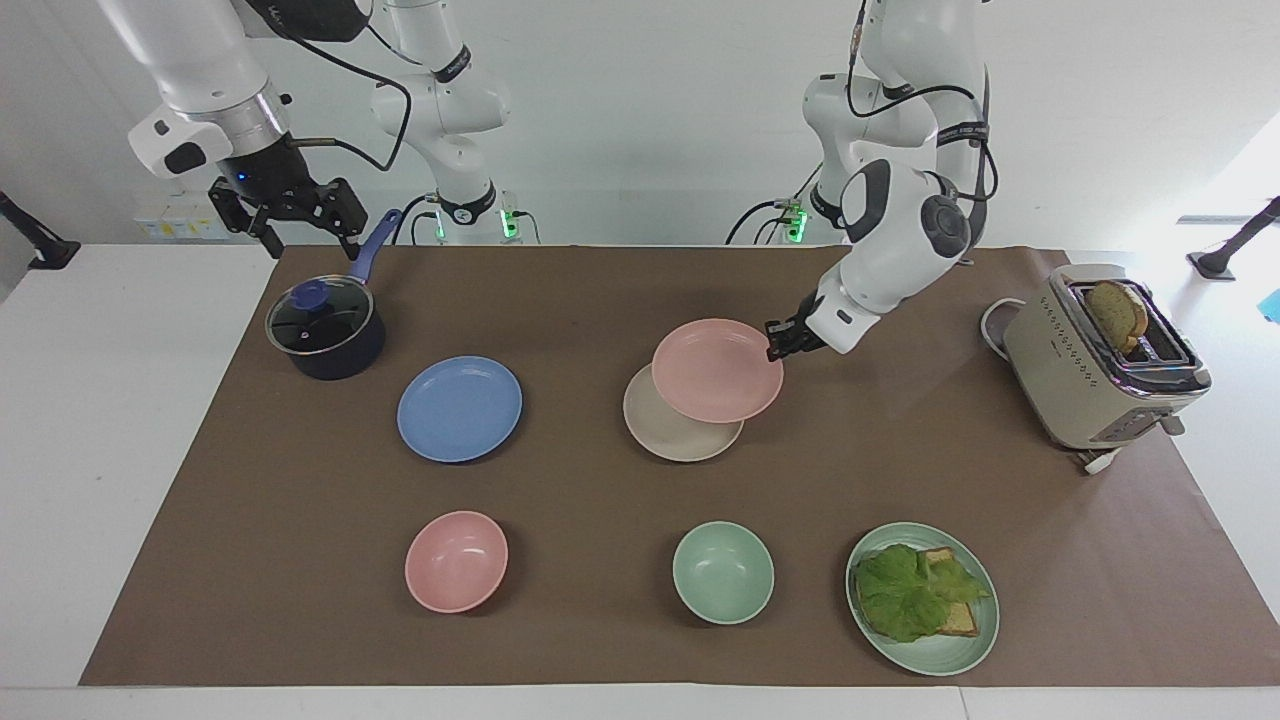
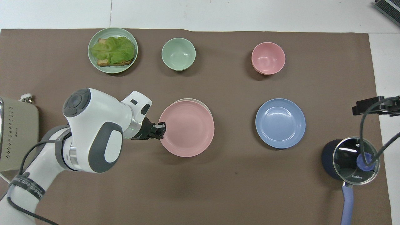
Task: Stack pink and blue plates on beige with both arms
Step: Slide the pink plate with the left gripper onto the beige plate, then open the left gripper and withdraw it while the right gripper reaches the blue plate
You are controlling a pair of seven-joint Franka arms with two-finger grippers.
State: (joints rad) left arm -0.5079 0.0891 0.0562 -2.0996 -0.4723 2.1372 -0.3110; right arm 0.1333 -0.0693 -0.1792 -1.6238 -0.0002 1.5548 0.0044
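My left gripper (image 1: 778,345) (image 2: 162,129) is shut on the rim of the pale pink plate (image 1: 715,370) (image 2: 187,128) and holds it in the air over the beige plate (image 1: 665,432) (image 2: 194,100). From overhead only a thin edge of the beige plate shows. The blue plate (image 1: 460,408) (image 2: 280,122) lies flat on the brown mat, toward the right arm's end. My right gripper (image 1: 310,235) (image 2: 372,105) hangs open and empty high up near the pot, where the arm waits.
A dark pot with a glass lid (image 1: 325,328) (image 2: 351,159) stands near the right arm. Farthest from the robots are a pink bowl (image 1: 456,560) (image 2: 268,58), a green bowl (image 1: 723,572) (image 2: 178,53) and a green plate (image 1: 940,660) (image 2: 109,70) of lettuce and bread. A toaster (image 1: 1090,390) (image 2: 15,137) stands at the left arm's end.
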